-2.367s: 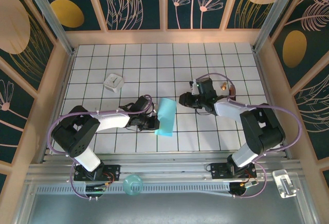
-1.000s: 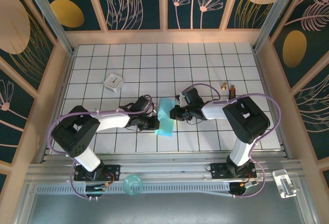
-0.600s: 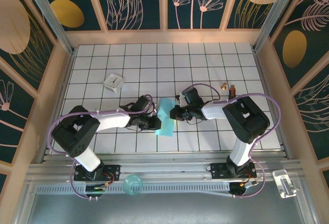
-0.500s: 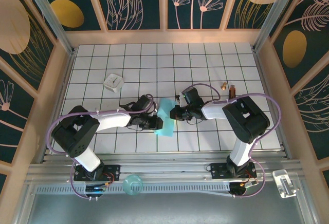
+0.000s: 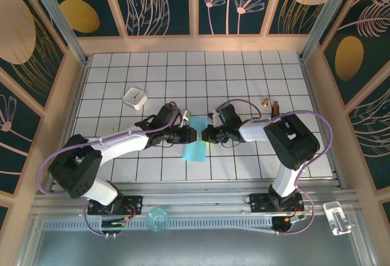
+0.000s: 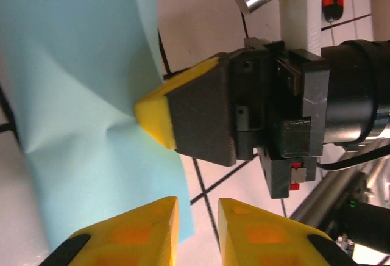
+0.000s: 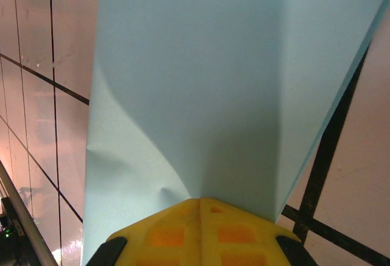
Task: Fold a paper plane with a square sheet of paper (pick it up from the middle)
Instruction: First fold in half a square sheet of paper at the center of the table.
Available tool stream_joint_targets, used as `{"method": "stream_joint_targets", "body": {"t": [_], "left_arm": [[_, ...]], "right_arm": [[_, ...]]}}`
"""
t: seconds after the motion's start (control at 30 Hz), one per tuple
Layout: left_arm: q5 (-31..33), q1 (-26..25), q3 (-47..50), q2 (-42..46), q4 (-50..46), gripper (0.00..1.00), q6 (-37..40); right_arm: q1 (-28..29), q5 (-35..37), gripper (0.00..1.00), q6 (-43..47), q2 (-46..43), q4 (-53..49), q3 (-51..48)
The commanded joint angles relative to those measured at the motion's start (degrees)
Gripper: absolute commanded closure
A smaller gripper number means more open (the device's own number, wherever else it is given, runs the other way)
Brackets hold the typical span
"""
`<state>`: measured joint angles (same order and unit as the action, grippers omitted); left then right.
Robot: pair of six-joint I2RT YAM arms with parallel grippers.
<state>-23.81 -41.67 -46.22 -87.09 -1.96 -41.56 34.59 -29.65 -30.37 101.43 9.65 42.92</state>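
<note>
The tiled table (image 5: 244, 64) is carrying one square sheet of paper (image 5: 195, 149), which is lying to the right of the white block (image 5: 134, 98) and nearer the arm bases than it. No finished plane is showing.

The sheet is looking thin, very light and limp. It is buckling into soft creases that are fanning out from the pinch point, so I judge it is going to bend and crumple easily and is asking for a gentle grip. Its surface is looking smooth and may be slippery between the pads. The best hold is probably a pinch on an edge near the middle of a side, where a fold line can run straight.

The two arms are meeting at the sheet, right of the block. The right gripper (image 5: 205, 135) is pressing its jaws fully together on the sheet's right edge. The left gripper (image 6: 198, 208) is standing with a narrow gap between its yellow pads at the sheet's left edge, gripping nothing that I can make out.

There is one white block. Two small bits, one brass-coloured (image 5: 265, 102) and one dark (image 5: 275, 104), are sitting far to the block's right.
</note>
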Motion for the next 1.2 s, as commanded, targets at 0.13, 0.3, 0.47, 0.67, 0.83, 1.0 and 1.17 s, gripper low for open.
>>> {"method": "stream_joint_targets", "body": {"t": [0.13, 0.3, 0.47, 0.67, 0.83, 1.0, 1.17], "left_arm": [[-4.88, -0.37, 1.12, -6.36, -0.62, 0.82, 0.12], [0.76, 0.01, 1.80, -7.12, -5.30, 0.84, 2.72], [2.40, 0.28, 2.94, -8.31, -6.46, 0.85, 4.16], [4.89, 0.75, 3.40, -8.28, -7.79, 0.86, 5.05], [4.73, 1.00, 3.71, -7.86, -7.97, 0.85, 5.39], [6.60, 1.02, 4.19, -7.62, -10.33, 0.85, 6.97], [3.20, 0.90, 5.06, -3.60, -8.00, 0.85, 7.61]], "right_arm": [[-0.05, 7.40, 0.97, 1.78, 5.13, -7.51, -2.14], [-0.16, 7.85, 0.97, 2.23, 5.37, -8.22, -1.86], [-0.25, 7.92, 0.97, 2.42, 5.71, -8.33, -1.88], [-0.31, 8.31, 0.97, 2.87, 5.95, -8.86, -1.78], [-0.25, 8.38, 0.97, 2.92, 6.02, -9.03, -1.87], [-0.30, 8.29, 0.97, 3.06, 6.12, -9.10, -1.87], [-0.29, 8.38, 0.97, 3.21, 6.14, -9.20, -1.98]]}}
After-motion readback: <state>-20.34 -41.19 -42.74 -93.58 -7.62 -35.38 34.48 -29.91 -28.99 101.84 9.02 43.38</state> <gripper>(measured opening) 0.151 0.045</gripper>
